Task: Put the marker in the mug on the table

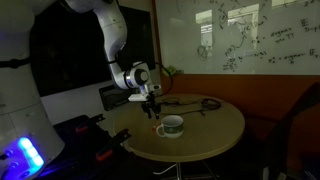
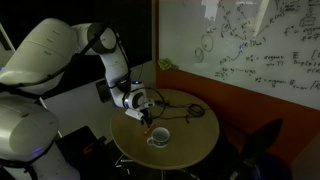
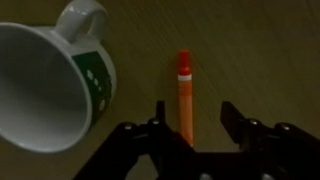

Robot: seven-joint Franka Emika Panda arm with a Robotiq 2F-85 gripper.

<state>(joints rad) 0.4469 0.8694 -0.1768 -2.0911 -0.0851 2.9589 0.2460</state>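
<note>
In the wrist view an orange marker with a white band near its tip lies flat on the table. The white mug with a dark green pattern and a small handle stands to its left. My gripper is open above the marker, and the marker lies between the fingers, nearer the left one. In both exterior views the gripper hangs low over the table, close beside the mug.
A black cable loops across the far part of the round table. It also shows in an exterior view. A whiteboard with writing covers the wall behind. A dark chair stands beside the table.
</note>
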